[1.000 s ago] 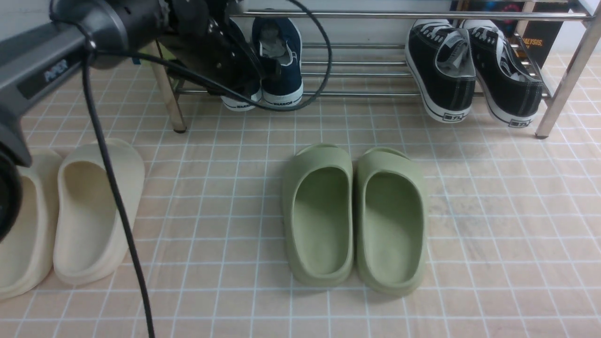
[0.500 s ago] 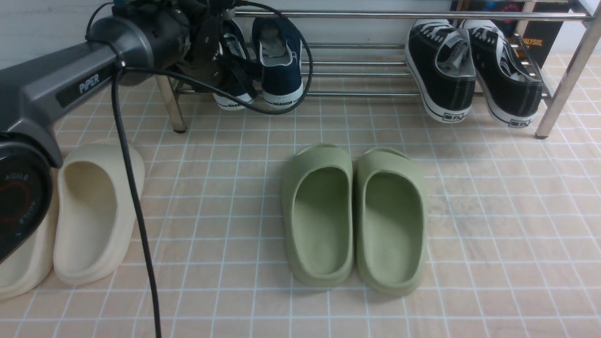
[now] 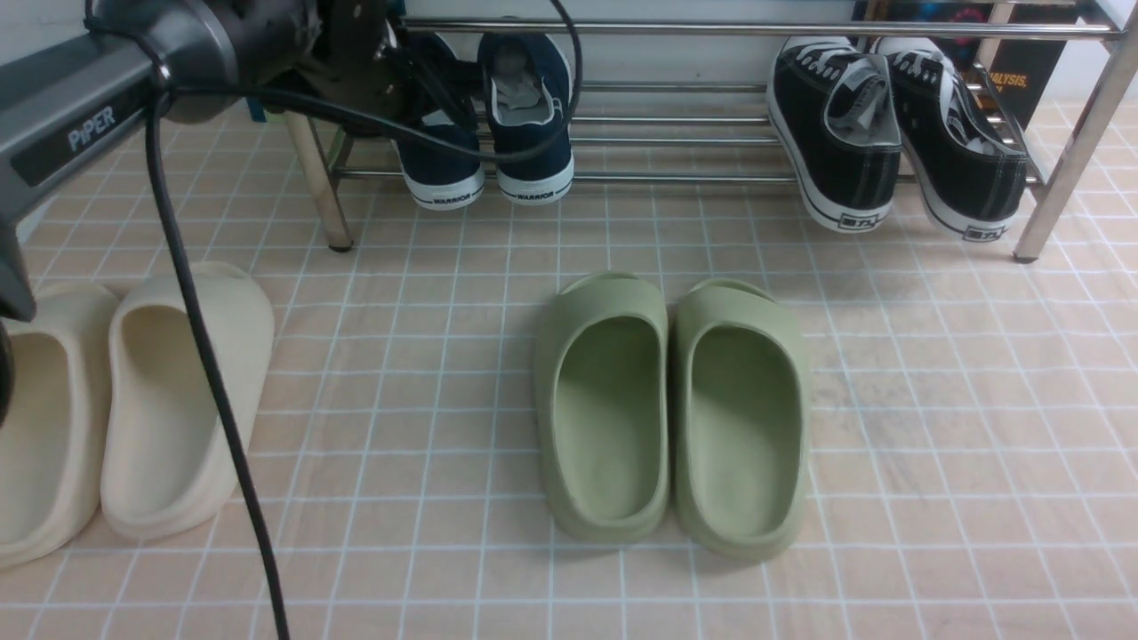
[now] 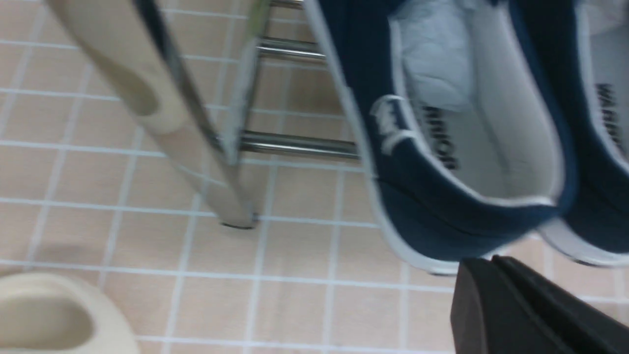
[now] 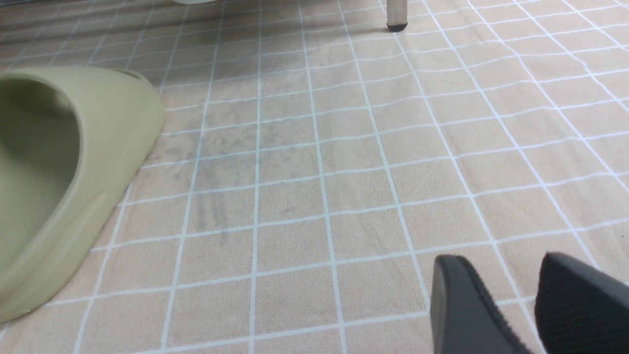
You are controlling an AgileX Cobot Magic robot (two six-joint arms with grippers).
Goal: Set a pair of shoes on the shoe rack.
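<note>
The pair of shoes, two navy slip-ons, rests heel-out on the left end of the shoe rack (image 3: 693, 178): the left shoe (image 3: 440, 169) and the right shoe (image 3: 533, 116). In the left wrist view the left shoe (image 4: 442, 187) fills the middle, with white lining and paper stuffing. The rack's chrome leg (image 4: 196, 147) stands beside it. My left gripper (image 4: 491, 265) hangs just off that shoe's heel, shut and holding nothing. My left arm (image 3: 178, 53) reaches in over the rack's left end. My right gripper (image 5: 501, 260) is open above bare floor tiles.
Two black lace-up sneakers (image 3: 836, 124) (image 3: 956, 133) sit on the rack's right end. Green slides (image 3: 605, 409) (image 3: 742, 418) lie mid-floor, cream slides (image 3: 178, 400) (image 3: 44, 418) at the left. A black cable (image 3: 204, 356) hangs from my left arm. One green slide (image 5: 59, 172) lies near my right gripper.
My left arm has swung left and drawn back off the left navy shoe, so its whole heel now shows. That shoe sits slightly further left. The right arm's view gives no earlier frame.
</note>
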